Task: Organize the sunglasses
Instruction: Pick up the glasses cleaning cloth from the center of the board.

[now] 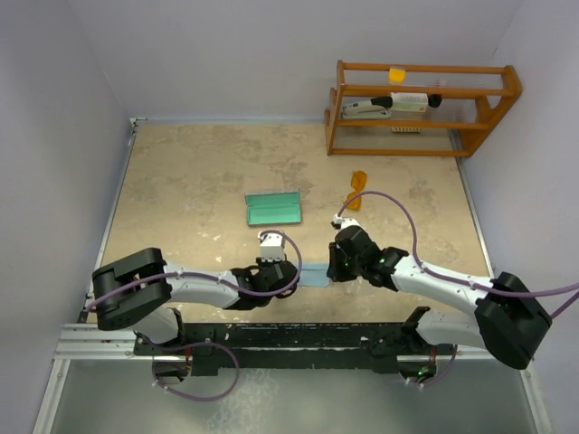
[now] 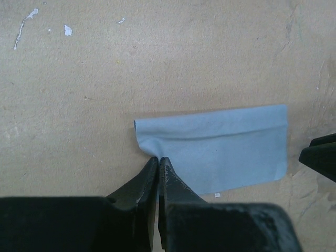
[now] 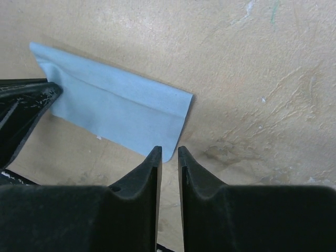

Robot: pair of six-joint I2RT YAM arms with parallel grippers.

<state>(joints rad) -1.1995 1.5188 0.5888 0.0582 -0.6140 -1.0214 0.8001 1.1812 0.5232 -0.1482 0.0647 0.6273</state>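
Note:
The orange sunglasses (image 1: 358, 190) lie on the table at the back right, just behind my right gripper. The teal case (image 1: 274, 209) lies open, green lining up, behind the grippers. A light blue cloth (image 1: 314, 275) lies folded on the table between them; it also shows in the left wrist view (image 2: 220, 152) and the right wrist view (image 3: 121, 113). My left gripper (image 2: 158, 159) is shut on the cloth's near left corner, which puckers there. My right gripper (image 3: 169, 149) is open by a narrow gap at the cloth's right corner, the jaws on either side of it.
A wooden rack (image 1: 421, 99) with a few small items stands at the back right by the wall. White walls close in the table on the left, back and right. The metal rail with the arm bases (image 1: 271, 344) runs along the near edge.

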